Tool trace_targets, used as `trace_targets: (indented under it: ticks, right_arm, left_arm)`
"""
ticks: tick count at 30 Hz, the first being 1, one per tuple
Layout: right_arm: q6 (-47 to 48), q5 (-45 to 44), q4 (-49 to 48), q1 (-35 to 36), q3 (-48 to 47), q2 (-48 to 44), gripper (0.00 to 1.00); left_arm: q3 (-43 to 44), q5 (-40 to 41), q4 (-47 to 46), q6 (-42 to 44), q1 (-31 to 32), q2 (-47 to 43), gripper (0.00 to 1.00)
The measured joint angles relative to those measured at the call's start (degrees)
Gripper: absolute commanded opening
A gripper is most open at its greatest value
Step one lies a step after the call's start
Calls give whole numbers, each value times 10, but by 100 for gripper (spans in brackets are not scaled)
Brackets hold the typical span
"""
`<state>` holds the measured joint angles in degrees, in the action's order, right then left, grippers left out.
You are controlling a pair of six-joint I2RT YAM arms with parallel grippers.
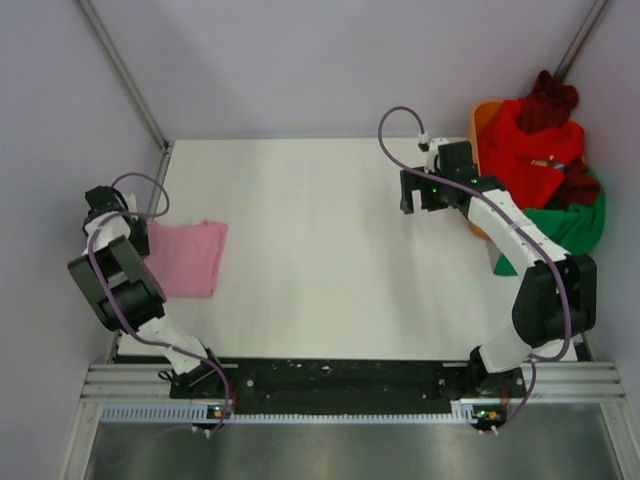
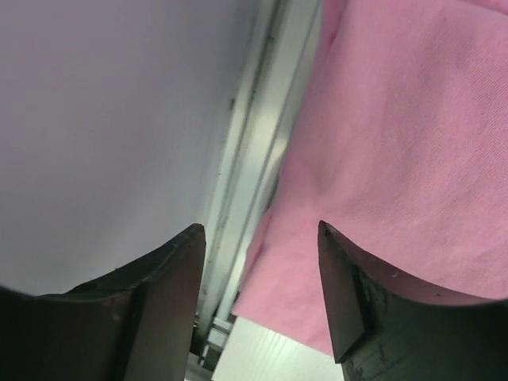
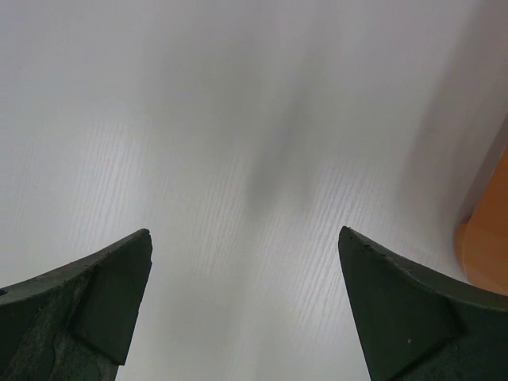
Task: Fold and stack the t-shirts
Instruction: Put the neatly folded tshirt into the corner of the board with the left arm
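A light pink t-shirt [image 1: 188, 257] lies folded flat at the table's left edge; it fills the right of the left wrist view [image 2: 397, 143]. My left gripper [image 1: 140, 237] is open and empty, just above the shirt's left edge [image 2: 260, 232]. My right gripper [image 1: 421, 196] is open and empty, over bare white table at the right [image 3: 244, 238]. A bright red t-shirt [image 1: 525, 150], a dark maroon one [image 1: 548, 100] and a green one [image 1: 570, 225] are heaped at the far right.
An orange plastic basket [image 1: 483, 122] holds the heap at the far right; its rim shows in the right wrist view [image 3: 486, 238]. A metal rail [image 2: 254, 167] runs along the table's left edge next to the wall [image 2: 103, 119].
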<state>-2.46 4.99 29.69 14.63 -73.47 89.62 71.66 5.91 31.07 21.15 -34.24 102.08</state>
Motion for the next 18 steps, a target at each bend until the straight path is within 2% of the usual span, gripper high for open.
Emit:
trace_targets:
  ticks: [4,5,6,8,9,11,15,18]
  right_arm:
    - [0,0,-3,0,3,-15,99]
    - [0,0,-3,0,7,-20,99]
    - [-1,0,-3,0,11,-26,99]
    - [-1,-1,-7,0,20,-37,99]
    - [-2,-2,-10,0,27,-43,99]
    - [-5,-4,-16,0,43,-59,99]
    - [-12,-5,-34,0,79,-92,99]
    - [-17,-8,-52,0,116,-127,99]
  left_arm:
    - [-41,45,-28,12,42,-61,68]
    - [-59,57,-35,16,71,-89,72]
    - [-70,58,-35,19,96,-110,86]
    - [-91,57,-42,27,162,-158,87]
    - [-100,52,-42,30,195,-184,95]
    - [-110,29,-42,31,265,-229,99]
    - [-135,-34,-44,35,369,-286,99]
    - [-187,-103,-46,56,433,-317,99]
